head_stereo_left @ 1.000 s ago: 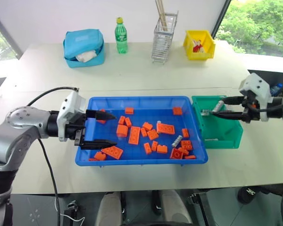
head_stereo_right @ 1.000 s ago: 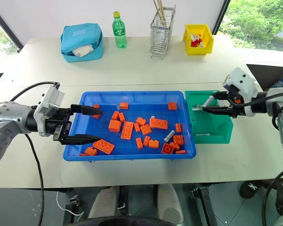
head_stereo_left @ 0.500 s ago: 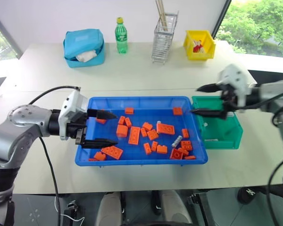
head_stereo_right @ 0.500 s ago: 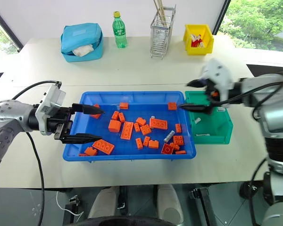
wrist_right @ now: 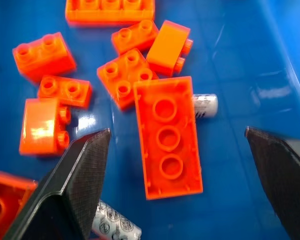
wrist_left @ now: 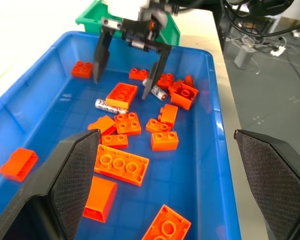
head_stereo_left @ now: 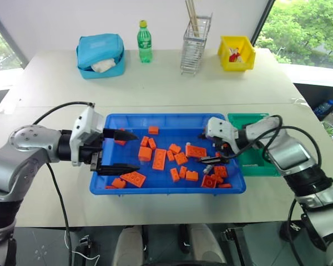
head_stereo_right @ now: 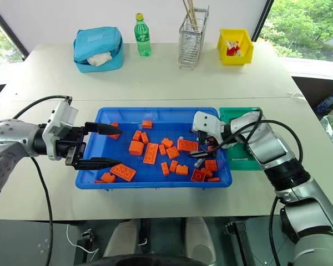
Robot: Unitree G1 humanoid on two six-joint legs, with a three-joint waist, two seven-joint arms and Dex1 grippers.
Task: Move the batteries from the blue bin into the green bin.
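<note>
The right gripper point(head_stereo_right: 199, 148) hangs low over the right part of the blue bin point(head_stereo_right: 155, 113), with its jaws spread wide and nothing between them. Two batteries are in play there. One battery point(wrist_left: 155, 92) lies just beside the near fingertip, close to a group of orange bricks point(wrist_left: 180, 92). The second battery point(wrist_left: 110, 106) lies a little more toward the middle of the bin and is partly hidden by a long orange brick point(wrist_right: 167, 136); in the right wrist view only its end shows from behind that brick.

The coming move turns, I think, on the long orange brick that partly hides the second battery. It lies under the middle of the gap between the two fingers, so the gripper need not shift toward the near wall of the bin before it closes. Its long axis seems to run roughly across the line from finger to finger, which would make a good pinch, though I cannot be sure of this angle.

The left gripper point(head_stereo_left: 119, 151) is at the left end of the blue bin, jaws also spread and empty, well apart from both batteries. The right arm is clearly the nearer one. The green bin point(head_stereo_left: 255, 166) stands touching the right wall of the blue bin, just beside the right arm.
</note>
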